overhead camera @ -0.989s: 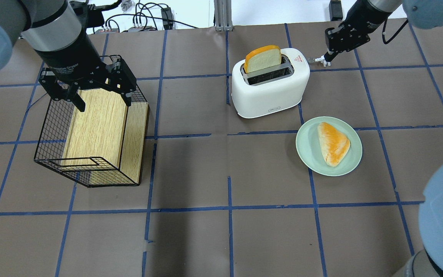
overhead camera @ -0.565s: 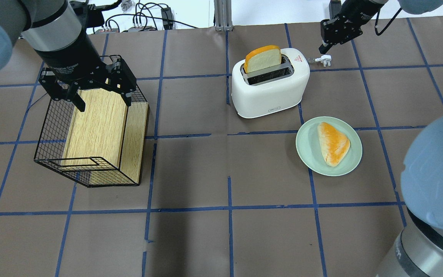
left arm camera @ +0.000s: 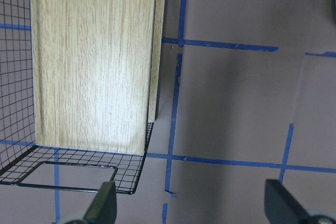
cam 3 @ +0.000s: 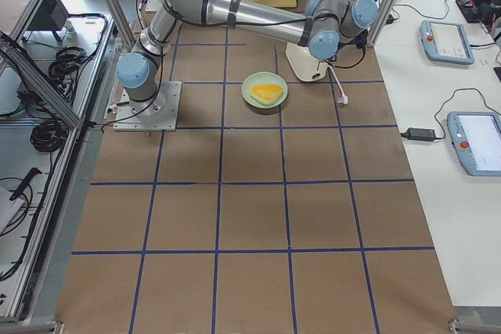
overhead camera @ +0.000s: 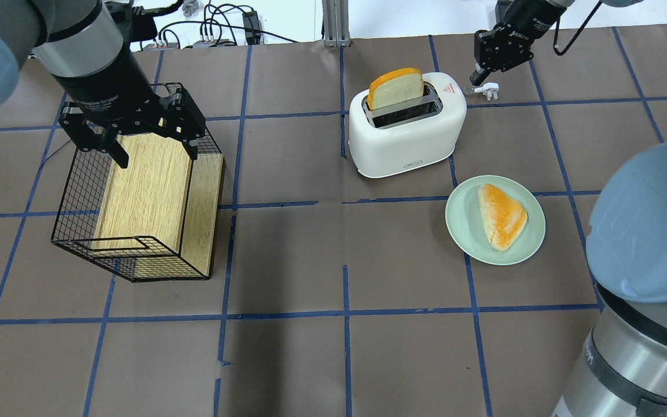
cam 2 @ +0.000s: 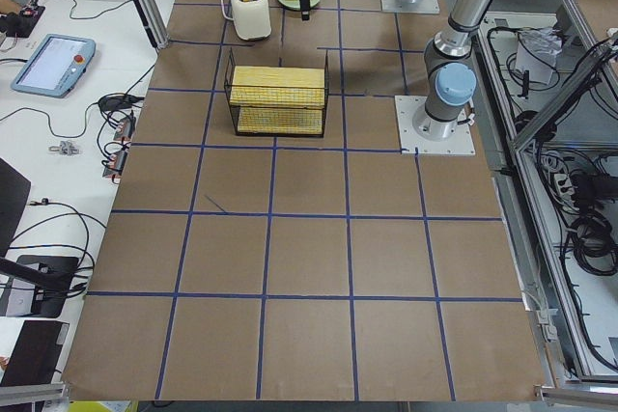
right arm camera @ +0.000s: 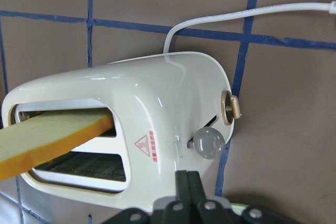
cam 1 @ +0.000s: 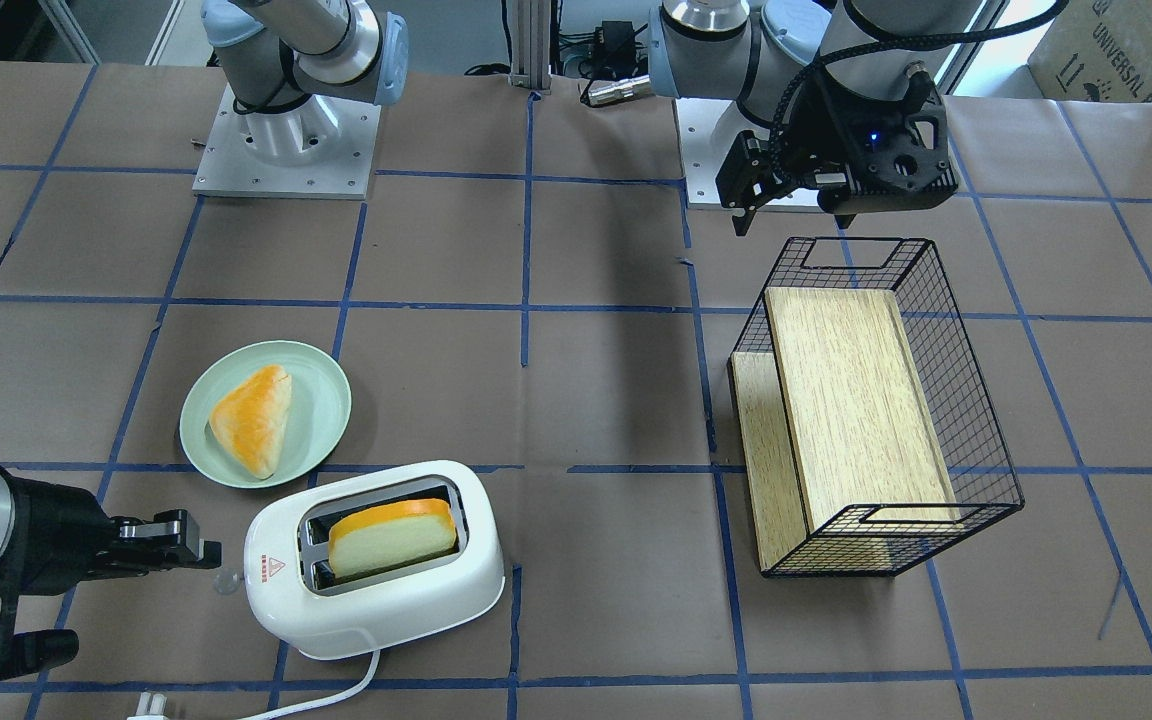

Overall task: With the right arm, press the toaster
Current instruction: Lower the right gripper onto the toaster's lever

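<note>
The white toaster (overhead camera: pixel 406 124) stands at the far middle of the table with a slice of bread (overhead camera: pixel 396 87) sticking up from one slot. It also shows in the front view (cam 1: pixel 376 585) and the right wrist view (right arm camera: pixel 157 98). Its clear lever knob (right arm camera: pixel 208 141) is on the end with the red triangle. My right gripper (overhead camera: pixel 476 77) is shut and empty, its tips (right arm camera: pixel 187 181) close to the knob, a little off to one side, and apart from it. My left gripper (overhead camera: pixel 136 139) is open and empty above the wire basket (overhead camera: pixel 73 191).
A pale green plate (overhead camera: pixel 458 229) with a triangular bread piece (overhead camera: pixel 501 215) sits just in front of the toaster. The toaster's white cord (cam 1: pixel 336 690) and plug (overhead camera: pixel 488 90) lie on the table by the right gripper. The basket holds two wooden boards (overhead camera: pixel 148 185).
My right gripper has moved left and farther back, closer to the toaster's lever end. The right arm's elbow has swung further into the overhead view. The left arm has not moved.
</note>
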You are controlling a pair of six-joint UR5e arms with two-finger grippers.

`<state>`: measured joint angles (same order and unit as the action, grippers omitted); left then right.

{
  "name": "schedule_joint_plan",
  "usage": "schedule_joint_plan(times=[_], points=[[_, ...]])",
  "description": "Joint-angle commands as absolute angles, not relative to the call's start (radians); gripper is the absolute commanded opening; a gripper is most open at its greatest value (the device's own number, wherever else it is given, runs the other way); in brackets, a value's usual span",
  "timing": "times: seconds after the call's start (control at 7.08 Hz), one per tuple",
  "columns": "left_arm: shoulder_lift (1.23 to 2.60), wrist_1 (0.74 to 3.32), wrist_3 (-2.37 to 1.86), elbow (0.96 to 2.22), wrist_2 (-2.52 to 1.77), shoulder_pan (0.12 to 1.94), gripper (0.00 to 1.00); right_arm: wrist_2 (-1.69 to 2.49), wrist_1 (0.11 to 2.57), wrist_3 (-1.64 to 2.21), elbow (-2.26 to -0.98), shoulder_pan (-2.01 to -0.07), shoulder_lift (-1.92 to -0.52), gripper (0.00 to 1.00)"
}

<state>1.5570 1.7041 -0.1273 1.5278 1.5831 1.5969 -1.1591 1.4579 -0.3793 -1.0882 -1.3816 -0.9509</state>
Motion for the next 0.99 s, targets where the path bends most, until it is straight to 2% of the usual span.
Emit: schedule_joint_plan(times=[0.0,0.85], points=[[1.557,1.703,-0.127,1.528,1.583,1.597,1.0,-1.161,1.416,-0.38,-1.086,-1.376,-0.948,0.02],[1.557,1.704,-0.127,1.528,1.583,1.597,1.0,-1.17,1.404,-0.38,-1.081,-1.378,-0.905,0.02]])
